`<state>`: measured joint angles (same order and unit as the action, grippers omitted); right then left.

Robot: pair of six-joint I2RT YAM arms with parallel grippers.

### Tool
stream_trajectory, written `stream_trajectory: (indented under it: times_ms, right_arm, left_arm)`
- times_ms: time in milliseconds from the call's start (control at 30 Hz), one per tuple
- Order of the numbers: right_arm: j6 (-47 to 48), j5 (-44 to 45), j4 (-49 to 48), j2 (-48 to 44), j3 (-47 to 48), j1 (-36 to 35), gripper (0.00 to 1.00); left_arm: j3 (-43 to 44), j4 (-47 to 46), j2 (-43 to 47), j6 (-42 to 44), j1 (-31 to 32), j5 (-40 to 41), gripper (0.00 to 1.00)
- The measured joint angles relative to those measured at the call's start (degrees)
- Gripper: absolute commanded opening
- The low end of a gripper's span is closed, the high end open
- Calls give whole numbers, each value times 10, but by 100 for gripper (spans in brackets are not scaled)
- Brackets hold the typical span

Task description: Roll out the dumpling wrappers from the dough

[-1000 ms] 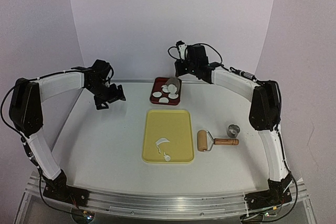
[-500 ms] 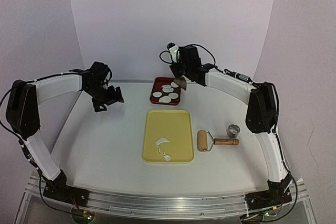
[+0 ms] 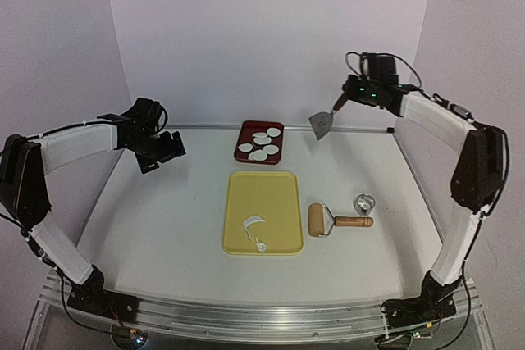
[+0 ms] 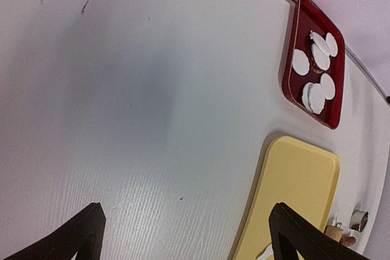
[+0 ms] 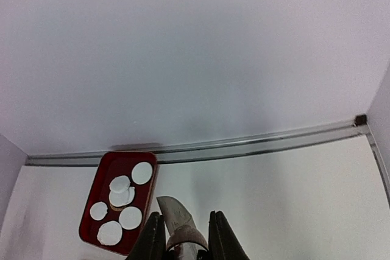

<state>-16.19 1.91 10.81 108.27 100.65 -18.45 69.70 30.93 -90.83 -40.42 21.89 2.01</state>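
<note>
Spotted a red tray [image 3: 248, 129] by the table's [image 3: 164, 219] far edge, yellow board [image 3: 262, 194] nearer the front edge, rolling pin [image 3: 343, 220] just right of it, ring cutter [image 3: 364, 202] by its handle, metal scraper [image 3: 320, 125] up in the air.

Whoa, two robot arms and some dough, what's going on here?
The right gripper holds a small metal scraper up in the air at the back right. The left gripper hangs open and empty over the left side of the table. Round dumpling wrappers lie in a red tray, and only thin dough scraps sit on the yellow board. The rolling pin and ring cutter lie untouched to its right.
</note>
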Motion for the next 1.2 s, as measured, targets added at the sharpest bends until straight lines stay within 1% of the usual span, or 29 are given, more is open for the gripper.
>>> stream_trajectory:
  times_ms: [67,133,167,233,333,433,500,833,900,1033,1167,1200]
  right_arm:
    - [-67,-65,-1,-46,-59,79,0]
    - [-116,-117,-4,-65,-106,144,0]
    - [-139,-144,-4,-69,-131,167,0]
    - [-172,-185,-1,-71,-176,191,0]
    - [-198,-235,14,-70,-241,189,0]
    - [-207,-267,32,-70,-272,179,0]
    - [-208,-282,34,-69,-277,173,0]
    - [-198,-291,17,-52,-278,175,15]
    - [-194,-288,15,-49,-284,175,20]
    - [-183,-283,15,-45,-287,175,34]
    - [-172,-265,11,-45,-287,175,61]
    - [-170,-258,11,-45,-287,175,66]
  left_arm:
    - [-14,-11,19,1,0,13,95]
    - [-27,-25,40,2,0,27,95]
    - [-33,-29,50,4,0,33,95]
    - [-40,-37,66,9,0,42,95]
    - [-49,-48,78,14,0,51,95]
    - [-60,-56,83,14,0,56,95]
    - [-69,-58,84,13,0,57,95]
    - [-80,-74,85,9,0,57,95]
    - [-80,-76,85,9,0,57,95]
    - [-80,-77,85,9,0,57,95]
    - [-80,-80,85,10,0,57,95]
    - [-80,-80,85,10,0,57,95]
